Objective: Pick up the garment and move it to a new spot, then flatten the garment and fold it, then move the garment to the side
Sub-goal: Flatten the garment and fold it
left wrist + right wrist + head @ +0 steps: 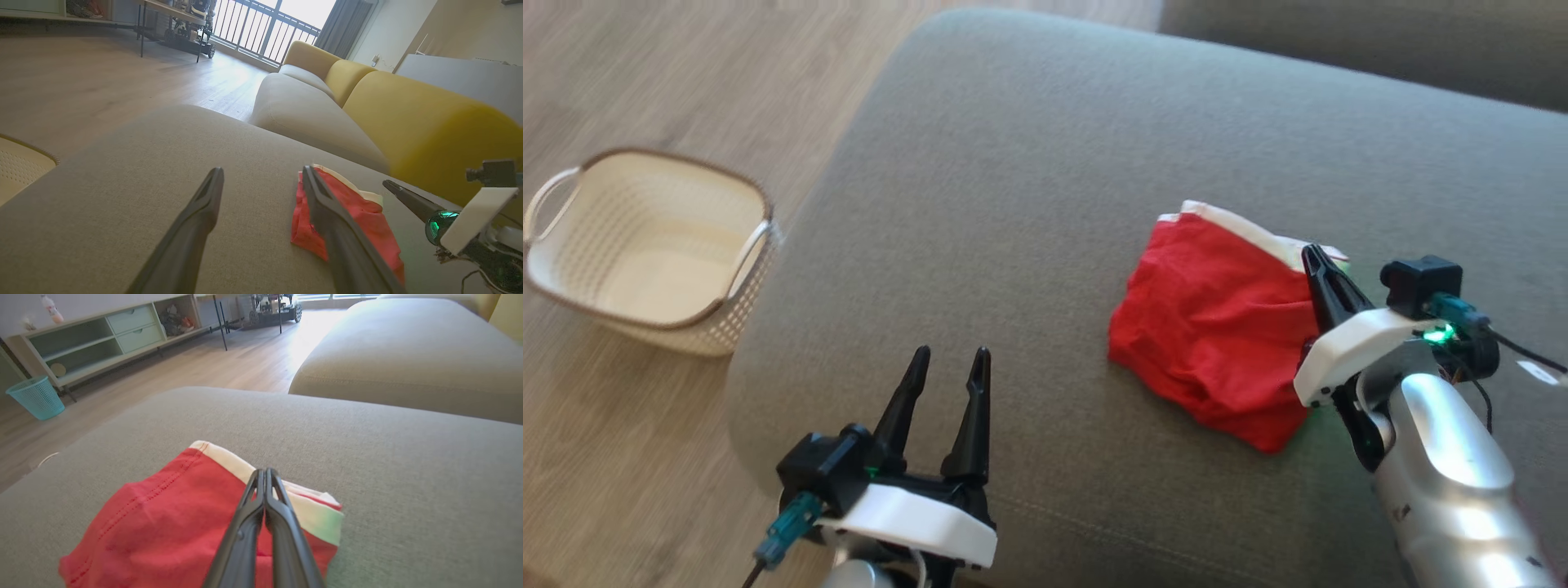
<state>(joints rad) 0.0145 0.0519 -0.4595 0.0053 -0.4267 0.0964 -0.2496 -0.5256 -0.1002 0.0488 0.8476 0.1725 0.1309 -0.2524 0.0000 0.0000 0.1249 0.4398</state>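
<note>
— Any writing, brand or number to read here?
— None that I can make out.
— What about the small white tag [1540, 372] at the right edge of the head view?
— Too blurred; if it has print, it cannot be read.
— And the bottle [51, 310] on the shelf unit, upper left of the right wrist view?
— Too small and far to tell.
— The garment [1217, 327]?
— Its white band [239, 465] shows no legible lettering.
</note>
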